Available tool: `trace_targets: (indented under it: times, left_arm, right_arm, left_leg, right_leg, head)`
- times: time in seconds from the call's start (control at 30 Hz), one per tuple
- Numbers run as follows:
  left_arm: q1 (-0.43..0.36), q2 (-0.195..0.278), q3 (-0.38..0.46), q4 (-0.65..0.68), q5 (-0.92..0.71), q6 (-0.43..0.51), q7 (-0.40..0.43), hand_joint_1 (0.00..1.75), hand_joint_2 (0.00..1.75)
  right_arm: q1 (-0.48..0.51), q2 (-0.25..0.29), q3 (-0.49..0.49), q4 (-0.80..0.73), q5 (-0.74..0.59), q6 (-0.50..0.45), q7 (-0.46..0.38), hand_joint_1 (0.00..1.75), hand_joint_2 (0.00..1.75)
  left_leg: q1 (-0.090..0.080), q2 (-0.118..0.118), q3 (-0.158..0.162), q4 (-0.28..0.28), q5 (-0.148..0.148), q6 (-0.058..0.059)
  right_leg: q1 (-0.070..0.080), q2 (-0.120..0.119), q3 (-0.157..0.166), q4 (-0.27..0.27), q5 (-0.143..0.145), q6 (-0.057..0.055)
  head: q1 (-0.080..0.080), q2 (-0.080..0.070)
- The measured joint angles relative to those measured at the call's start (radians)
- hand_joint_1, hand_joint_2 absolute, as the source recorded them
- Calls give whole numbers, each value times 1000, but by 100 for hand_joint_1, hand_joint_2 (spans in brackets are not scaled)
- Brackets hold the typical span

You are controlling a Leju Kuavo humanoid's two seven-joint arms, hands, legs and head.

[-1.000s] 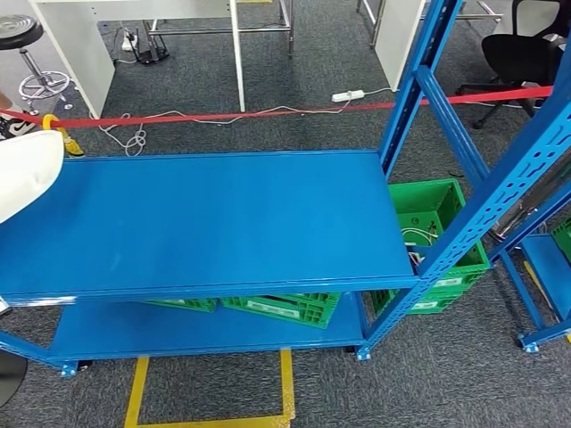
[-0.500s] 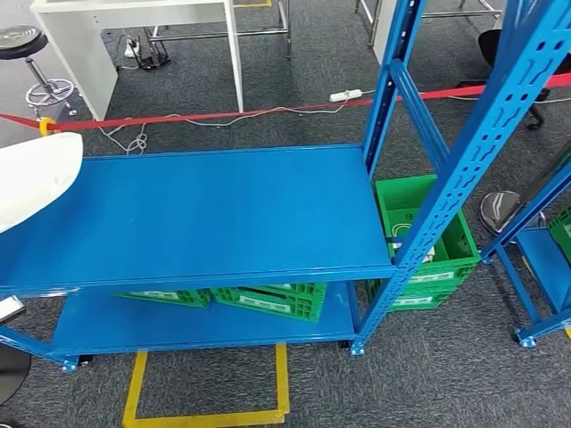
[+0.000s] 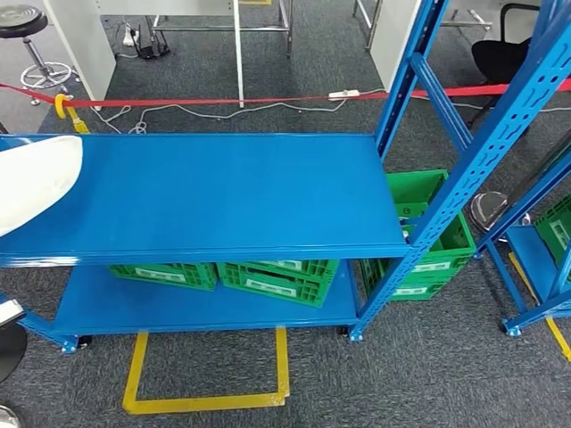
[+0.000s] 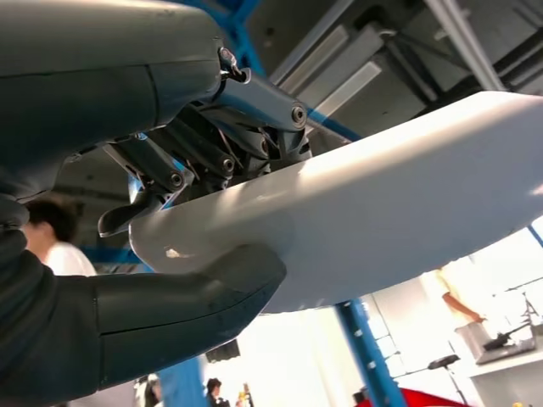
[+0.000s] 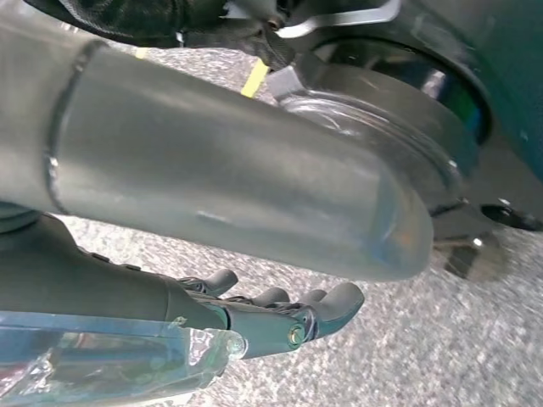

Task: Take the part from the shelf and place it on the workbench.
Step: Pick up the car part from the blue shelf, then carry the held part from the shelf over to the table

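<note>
White smooth curved part (image 4: 397, 203), gripped by left hand (image 4: 192, 220) fingers (image 4: 198, 153), right hand (image 5: 256, 318) empty, fingers straight.

You see: smooth white curved plastic part (image 3: 34, 181); bright blue metal shelf rack (image 3: 202, 192); green slatted plastic crates (image 3: 279, 280) with white labels; speckled grey carpet floor (image 3: 417, 374); yellow floor tape outline (image 3: 209, 401); red barrier tape (image 3: 202, 102).

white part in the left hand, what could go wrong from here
The long smooth white curved part is held near one end by the left hand, with fingers above and the thumb below, so most of it sticks out unsupported; it may tilt or slip. In the head view the part hangs over the blue metal shelf; a turn could knock it against the shelf's blue upright post.
</note>
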Motion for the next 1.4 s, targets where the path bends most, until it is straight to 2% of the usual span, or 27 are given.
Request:
trace_targets:
  times: [0.1, 0.13, 0.17, 0.23, 0.3, 0.33, 0.37, 0.47, 0.53, 0.6, 0.63, 0.67, 0.7, 0.73, 0.8, 0.87, 0.9, 0.97, 1.03, 1.1, 1.13, 1.17, 1.2, 1.23, 1.3, 1.33, 1.4]
  left_arm:
    - [-1, 6, -1, 0, 2, 0, 0, 175, 175]
    - [-1, 6, -2, 0, 4, 0, 0, 175, 175]
    - [-1, 6, -4, 0, 5, 0, 0, 175, 175]
    - [-1, 7, -5, 0, 7, 1, 0, 175, 175]
    - [-4, 7, -6, 0, 9, 1, 0, 175, 175]
    - [-5, 7, -8, 0, 9, 1, 0, 175, 175]
    - [-7, 8, -10, 0, 9, 2, 0, 175, 175]
    - [-9, 11, -14, 0, 10, 3, -1, 175, 175]
    - [-12, 16, -14, 0, 11, 3, -1, 175, 175]
    - [-15, 19, -16, 0, 12, 3, -2, 175, 175]
    - [-16, 19, -18, 0, 13, 3, -2, 175, 175]
    - [-15, 19, -20, 0, 13, 3, -3, 175, 175]
    - [-15, 19, -21, 0, 13, 3, -4, 175, 175]
    - [-16, 20, -22, 0, 15, 3, -4, 175, 175]
    - [-19, 20, -22, 0, 18, 3, -4, 175, 175]
    - [-22, 22, -22, -1, 20, 3, -5, 175, 175]
    - [-23, 22, -23, -1, 21, 3, -5, 175, 175]
    - [-23, 23, -25, -1, 23, 2, -6, 175, 175]
    - [-22, 24, -27, -1, 27, 1, -7, 175, 175]
    - [-19, 28, -25, -1, 31, 0, -7, 175, 175]
    - [-17, 30, -24, -1, 33, 0, -6, 175, 175]
    - [-16, 32, -24, -1, 34, 0, -6, 175, 175]
    - [-14, 33, -23, -1, 34, 0, -6, 175, 175]
    - [-12, 34, -23, -1, 34, 0, -6, 175, 175]
    - [-10, 38, -22, -1, 34, 0, -6, 175, 175]
    - [-10, 40, -21, -1, 34, 0, -6, 175, 175]
    - [-10, 43, -19, -2, 35, 0, -5, 175, 175]
  right_arm:
    - [-2, 1, 0, 0, -1, 1, 0, 0, 0]
    - [-2, 2, 0, 0, -2, 2, 0, 0, 0]
    - [-2, 3, 0, 1, -2, 3, 0, 0, 0]
    - [-3, 4, 0, 1, -3, 5, 1, 0, 0]
    - [-5, 2, 0, 1, -3, 6, 1, 0, 0]
    - [-7, 1, 0, 2, -2, 7, 2, 0, 0]
    - [-10, -1, 0, 4, -2, 8, 3, 0, 0]
    - [-12, -1, -1, 6, -3, 8, 4, 0, 0]
    - [-10, 1, -1, 7, -2, 9, 5, 0, 0]
    - [-11, 2, -1, 8, -1, 10, 5, 0, 0]
    - [-10, 3, -1, 8, -1, 10, 5, 0, 0]
    - [-10, 4, -1, 9, 0, 10, 5, 0, 0]
    - [-10, 5, -1, 9, 1, 10, 6, 0, 0]
    - [-11, 5, -1, 9, 3, 10, 6, 0, 0]
    - [-10, 5, -1, 10, 7, 10, 8, 0, 0]
    - [-10, 4, -1, 10, 11, 11, 10, 0, 0]
    - [-10, 4, -1, 11, 13, 11, 11, 0, 0]
    - [-8, 3, -1, 12, 15, 10, 11, 0, 0]
    - [-4, 3, 0, 14, 18, 11, 11, 0, 0]
    - [-2, 4, 0, 14, 24, 12, 11, 0, 0]
    - [-2, 5, 0, 14, 26, 12, 11, 0, 0]
    - [-3, 6, 0, 15, 28, 12, 11, 0, 0]
    - [-4, 7, 0, 15, 29, 12, 11, 0, 0]
    - [-4, 7, 0, 15, 30, 12, 11, 0, 0]
    - [-5, 7, 0, 15, 31, 12, 11, 0, 0]
    - [-7, 6, 0, 15, 31, 13, 11, 0, 0]
    - [-10, 4, 0, 15, 32, 13, 10, 0, 0]
  left_leg:
    - [-16, 1, -33, 0, 24, 23]
    - [-24, 1, -43, 0, 31, 27]
    - [-33, 1, -53, 1, 39, 33]
    - [-52, 1, -70, 1, 53, 42]
    - [-65, 0, -82, 1, 66, 49]
    - [-69, 1, -86, 1, 74, 50]
    - [-70, 1, -89, 1, 82, 49]
    - [-70, 4, -100, 0, 99, 39]
    - [-70, 3, -119, 41, 46, 29]
    - [-68, 2, -154, 158, -52, 19]
    - [-65, 3, -169, 222, -85, 14]
    - [-63, 3, -173, 267, -95, 9]
    - [-60, 3, -163, 279, -83, 4]
    - [-57, 3, -136, 259, -57, -1]
    - [-48, 3, -40, 137, -15, -15]
    - [-44, -1, 37, 18, -20, -13]
    - [-44, -3, 49, -9, -28, -7]
    - [-41, -3, 34, -12, -27, 11]
    - [-37, 0, 13, -9, -12, 30]
    - [-38, 2, -9, -9, 7, 41]
    - [-40, 2, -21, -8, 17, 42]
    - [-42, 2, -34, -8, 27, 42]
    - [-44, 2, -46, -8, 37, 43]
    - [-48, 2, -58, -7, 47, 44]
    - [-56, 1, -78, -7, 66, 46]
    - [-58, 0, -84, -8, 74, 45]
    - [-56, 1, -90, -10, 91, 38]
  right_leg:
    - [4, -3, -63, 195, -143, -5]
    - [8, -3, -74, 251, -170, -11]
    - [14, -3, -69, 278, -178, -21]
    - [34, -2, -11, 229, -148, -53]
    - [65, 0, 96, 88, -114, -101]
    - [77, -2, 144, 21, -107, -118]
    - [87, -3, 173, -24, -105, -125]
    - [87, -7, 174, -60, -85, -113]
    - [79, -10, 161, -71, -60, -110]
    - [73, -11, 136, -71, -37, -109]
    - [71, -12, 121, -69, -26, -107]
    - [69, -12, 105, -67, -15, -106]
    - [66, -12, 90, -65, -4, -104]
    - [64, -12, 75, -62, 5, -100]
    - [61, -12, 47, -50, 20, -89]
    - [64, -10, 25, -37, 35, -79]
    - [66, -10, 16, -33, 43, -75]
    - [66, -6, -1, -27, 51, -67]
    - [61, -3, -25, 19, -1, -51]
    - [53, -3, -57, 135, -99, -33]
    - [49, -4, -70, 201, -137, -28]
    - [47, -4, -73, 247, -153, -28]
    - [46, -5, -61, 264, -148, -31]
    - [47, -4, -31, 244, -126, -37]
    - [56, -2, 72, 115, -84, -64]
    - [61, -1, 128, 36, -83, -77]
    - [69, 0, 182, -57, -98, -89]
  head:
    - [6, 0]
    - [6, 0]
    - [6, 0]
    - [6, 0]
    - [6, 0]
    - [6, 0]
    - [8, 0]
    - [11, 0]
    - [10, 0]
    - [8, 0]
    - [7, 0]
    - [7, 0]
    - [7, 0]
    - [7, 0]
    - [6, 0]
    - [6, 0]
    - [6, 0]
    - [7, 0]
    - [8, 0]
    - [11, 0]
    - [12, 0]
    - [12, 0]
    - [12, 0]
    - [12, 0]
    - [12, 0]
    - [11, 0]
    - [12, 0]
